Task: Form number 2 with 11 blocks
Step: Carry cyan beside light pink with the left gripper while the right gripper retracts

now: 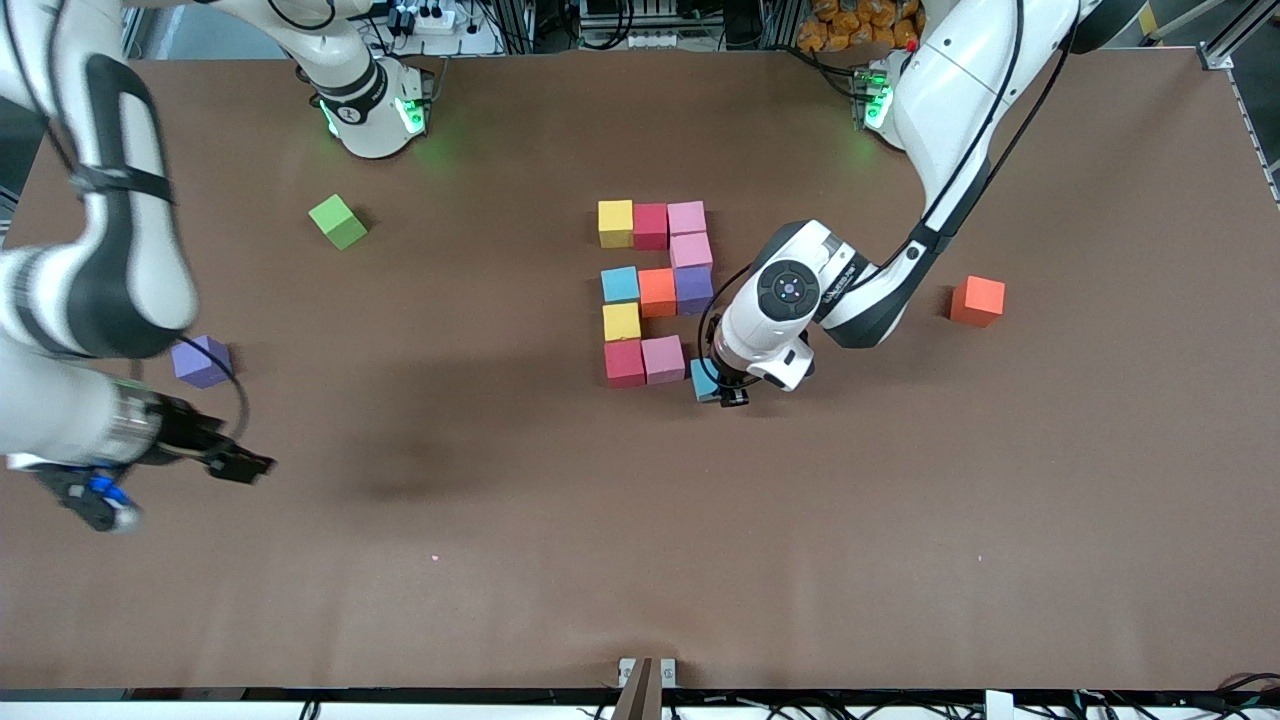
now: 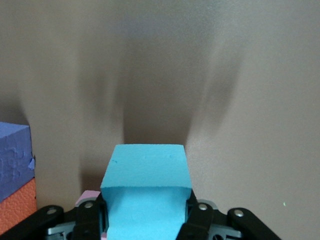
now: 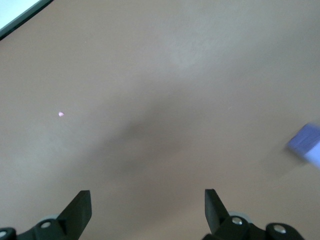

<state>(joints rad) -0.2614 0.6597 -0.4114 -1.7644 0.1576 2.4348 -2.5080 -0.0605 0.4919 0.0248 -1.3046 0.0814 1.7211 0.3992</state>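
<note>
At mid-table the number 2 [image 1: 655, 292] stands ten matte cubes complete, left gripper [image 1: 722, 390] clamped on the eleventh, a light blue foam cube [image 2: 146, 192], at the bottom-row gap beside the pink cube [image 1: 663, 359]; right gripper [image 3: 147, 207] moves, fingers spread, over bare table.

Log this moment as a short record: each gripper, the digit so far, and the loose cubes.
left gripper: shut on light blue cube, at the nearest row's open end, beside the pink cube
right gripper: open, holds nothing, moves over bare table at the right arm's end
digit: ten cubes placed
loose cubes: green cube, purple cube, orange cube, all apart from the digit
</note>
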